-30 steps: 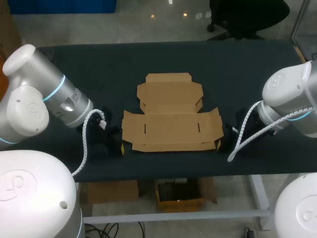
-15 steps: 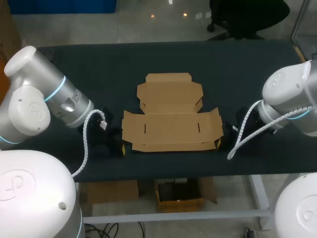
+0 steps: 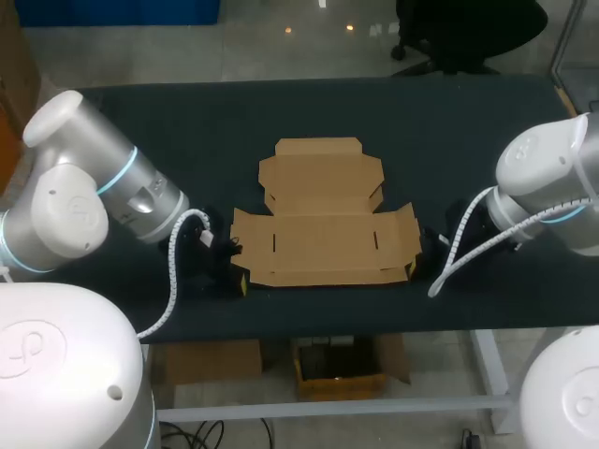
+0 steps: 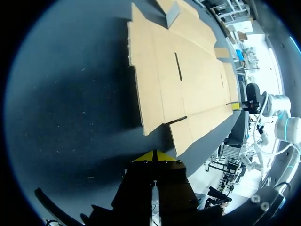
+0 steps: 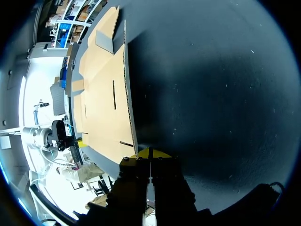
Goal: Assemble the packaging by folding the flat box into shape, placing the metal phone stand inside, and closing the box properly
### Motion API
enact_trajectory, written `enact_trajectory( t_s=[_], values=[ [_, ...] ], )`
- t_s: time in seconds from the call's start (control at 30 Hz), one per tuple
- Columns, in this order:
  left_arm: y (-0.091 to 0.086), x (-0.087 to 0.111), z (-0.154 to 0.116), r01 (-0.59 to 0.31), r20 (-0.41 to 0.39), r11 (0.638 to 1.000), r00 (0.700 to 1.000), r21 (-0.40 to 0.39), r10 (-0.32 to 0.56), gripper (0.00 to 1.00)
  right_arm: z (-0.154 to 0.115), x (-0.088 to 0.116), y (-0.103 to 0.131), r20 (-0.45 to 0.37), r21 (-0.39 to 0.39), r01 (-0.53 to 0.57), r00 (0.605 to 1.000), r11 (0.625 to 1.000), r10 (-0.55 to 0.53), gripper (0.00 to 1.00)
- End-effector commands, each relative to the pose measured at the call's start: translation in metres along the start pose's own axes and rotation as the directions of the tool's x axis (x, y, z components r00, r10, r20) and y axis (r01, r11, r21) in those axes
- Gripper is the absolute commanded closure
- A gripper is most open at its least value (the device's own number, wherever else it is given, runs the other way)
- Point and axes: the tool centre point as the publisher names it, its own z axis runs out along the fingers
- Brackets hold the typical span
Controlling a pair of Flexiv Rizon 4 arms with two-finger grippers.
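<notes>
On the table [image 3: 449, 122], flat box [image 3: 323, 245] crosswise, lid [image 3: 320, 173] rearward; left fingers [image 4: 148, 156], right fingers [image 5: 143, 154] together.

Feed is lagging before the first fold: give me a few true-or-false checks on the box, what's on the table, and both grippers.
The flat box lies unfolded on the table. True.
A metal phone stand rests on the cardboard. False: no stand shows in any view.
The left gripper sits by the box's near left corner. True.
The right gripper is shut on a flap. False: its fingers are shut on nothing, beside the near right corner.
Both grippers hover over the box's middle. False: each is at a near outer corner.
</notes>
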Motion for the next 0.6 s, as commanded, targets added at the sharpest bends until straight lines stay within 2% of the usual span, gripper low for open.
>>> enact_trajectory(
  t_s=[0.03, 0.6],
  values=[
    [-0.003, 0.0006, 0.0056, 0.002, 0.003, 1.0, 1.0, 0.0, -0.002, 1.0, -0.0003, -0.0017, 0.0046, -0.008, 0.005, 0.001, 1.0, 1.0, -0.001, 1.0],
    [-0.0078, 0.0018, 0.01, 0.006, 0.001, 1.0, 1.0, -0.001, -0.006, 1.0, 0.0037, 0.0058, 0.002, -0.016, 0.02, 0.015, 1.0, 1.0, -0.015, 1.0]
  ],
)
